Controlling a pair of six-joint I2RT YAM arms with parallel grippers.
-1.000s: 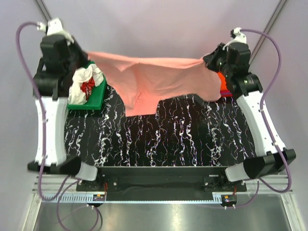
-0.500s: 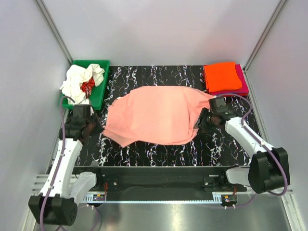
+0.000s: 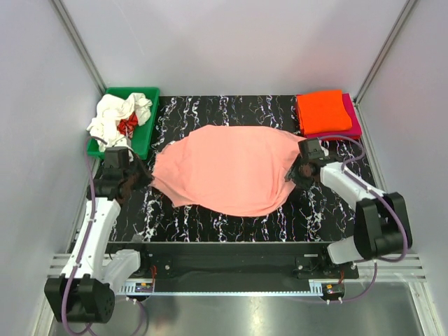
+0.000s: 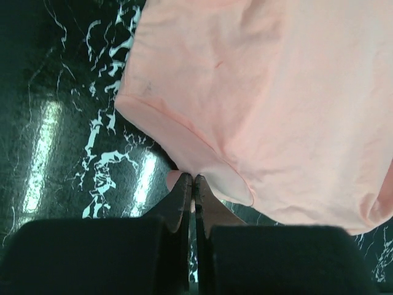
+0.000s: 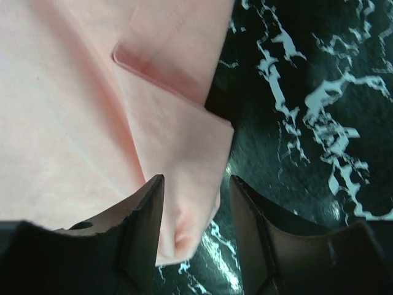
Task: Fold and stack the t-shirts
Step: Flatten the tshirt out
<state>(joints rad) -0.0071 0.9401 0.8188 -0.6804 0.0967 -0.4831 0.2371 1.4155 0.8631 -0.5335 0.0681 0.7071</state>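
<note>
The left jaws are seen pressed together, clamped on a sleeve hem of the salmon-pink cloth t-shirt (image 3: 227,171). This shirt is spread on the black, white-veined marbled worktop (image 3: 231,231) between the two sets of jaws. The right jaws are held apart, with a folded corner of the same shirt lying between them, unsqueezed. Beyond the right jaws, a folded bright orange t-shirt (image 3: 320,110) is stacked on a magenta t-shirt (image 3: 352,120). Beyond the left jaws, a crumpled white shirt (image 3: 110,115) and a red shirt (image 3: 127,125) are heaped in a green plastic bin (image 3: 145,134).
</note>
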